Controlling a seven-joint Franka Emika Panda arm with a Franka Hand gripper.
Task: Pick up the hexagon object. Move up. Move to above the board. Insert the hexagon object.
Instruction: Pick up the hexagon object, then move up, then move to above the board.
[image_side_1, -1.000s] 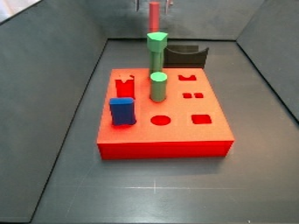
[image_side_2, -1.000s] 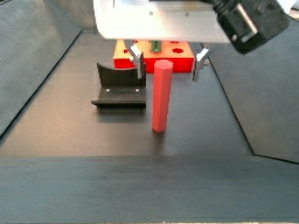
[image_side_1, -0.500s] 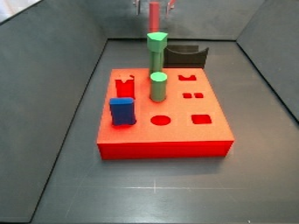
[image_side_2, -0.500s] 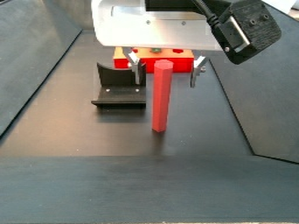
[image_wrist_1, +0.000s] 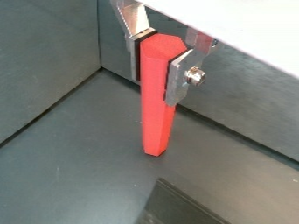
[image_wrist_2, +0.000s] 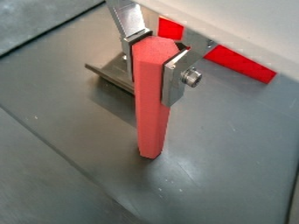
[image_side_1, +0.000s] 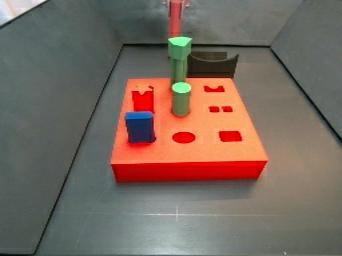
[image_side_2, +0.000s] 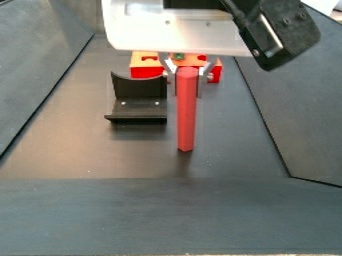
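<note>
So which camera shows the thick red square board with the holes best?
A side view: the thick red square board lies fully visible, holes included. The gripper blocks it elsewhere; a wrist view catches only a corner.

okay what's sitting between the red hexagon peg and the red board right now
The fixture stands on the floor between the hexagon object, clamped upright in the gripper, and the board, seen in a side view.

Both wrist views looked down close along the claw (image_wrist_1: 163, 54) at the rod (image_wrist_2: 152, 105). A side view faced the board (image_side_1: 187, 150) with the claw beyond; another sat behind the claw (image_side_2: 187, 66), sharing the rod.
</note>
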